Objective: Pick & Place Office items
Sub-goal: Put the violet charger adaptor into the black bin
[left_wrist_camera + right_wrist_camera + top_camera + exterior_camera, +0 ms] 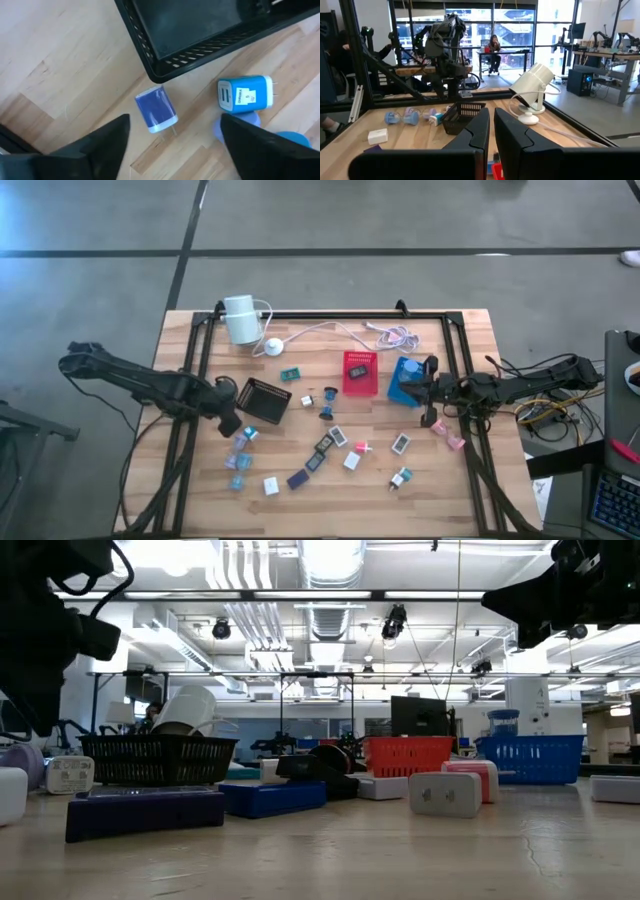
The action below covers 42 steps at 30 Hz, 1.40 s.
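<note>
Only 1 dark piece (358, 367) is seen in the red tray (360, 385); most office items (315, 460) lie scattered. The left gripper (172, 145) is held open and empty, and the right gripper (491, 131) nearly closed, empty.

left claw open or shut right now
Open: in the left wrist view the left claw shows its two dark fingers spread wide apart above a small blue charger.

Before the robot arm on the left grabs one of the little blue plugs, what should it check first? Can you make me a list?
1. Left gripper open: ok, its fingers stand wide apart.
2. Small blue rectangular plug lined up between them: ok.
3. Plug free of the black mesh basket: ok, a gap shows.
4. Second blue plug with white label out of the way: cannot tell, it lies close to one finger.
5. Right gripper clear of the left: ok, it hovers near the blue basket.
</note>
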Motion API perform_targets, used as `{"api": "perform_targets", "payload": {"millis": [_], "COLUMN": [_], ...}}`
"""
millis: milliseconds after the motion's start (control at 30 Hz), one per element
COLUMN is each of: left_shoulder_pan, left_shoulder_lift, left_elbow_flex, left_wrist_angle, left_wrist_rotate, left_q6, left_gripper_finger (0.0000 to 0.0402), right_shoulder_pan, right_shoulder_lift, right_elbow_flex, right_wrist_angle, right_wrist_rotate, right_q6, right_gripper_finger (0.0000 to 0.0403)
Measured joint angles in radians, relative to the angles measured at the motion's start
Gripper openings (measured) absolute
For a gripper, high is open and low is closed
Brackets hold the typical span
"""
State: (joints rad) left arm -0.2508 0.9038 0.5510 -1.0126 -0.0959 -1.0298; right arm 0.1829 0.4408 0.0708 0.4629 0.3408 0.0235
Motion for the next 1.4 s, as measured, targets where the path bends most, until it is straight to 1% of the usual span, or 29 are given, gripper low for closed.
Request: {"api": "perform_targets", "payload": {"millis": [67,167,400,733,833,1000,1133,1267,1400], "left_shoulder_pan": [0.000,0.000,0.000,0.004,0.012,0.016,0.016,0.016,0.016], "left_shoulder_lift": [0.022,0.059,0.117,0.121,0.121,0.121,0.119,0.119,0.120], "left_elbow_flex": [-0.002,-0.011,-0.081,-0.126,-0.147,-0.180,-0.190,-0.186,-0.167], "left_wrist_angle": [0.005,0.014,0.083,0.142,0.172,0.213,0.217,0.216,0.213], "left_wrist_rotate": [-0.004,-0.013,-0.015,-0.020,-0.035,-0.061,-0.065,-0.065,-0.035], "left_q6": [-0.004,-0.007,0.006,0.012,0.007,0.001,-0.011,0.005,0.049], "left_gripper_finger": [0.0353,0.0365,0.0363,0.0361,0.0355,0.0329,0.0296,0.0245,0.0170], "right_shoulder_pan": [0.000,0.000,0.000,0.000,0.000,0.000,0.000,0.000,0.000], "right_shoulder_lift": [0.000,0.000,0.000,0.000,0.000,0.000,0.000,0.000,0.000], "right_elbow_flex": [0.000,0.000,0.000,0.000,0.000,0.000,0.000,0.000,0.000], "right_wrist_angle": [0.000,0.000,-0.001,-0.001,-0.001,-0.001,-0.001,-0.001,-0.001], "right_wrist_rotate": [0.000,0.000,0.002,0.003,0.003,0.002,0.002,0.003,0.002], "right_q6": [0.001,0.000,0.000,0.000,-0.001,-0.001,-0.008,-0.008,-0.007], "right_gripper_finger": [0.0022,0.0022,0.0022,0.0022,0.0022,0.0022,0.0022,0.0022,0.0022]}}
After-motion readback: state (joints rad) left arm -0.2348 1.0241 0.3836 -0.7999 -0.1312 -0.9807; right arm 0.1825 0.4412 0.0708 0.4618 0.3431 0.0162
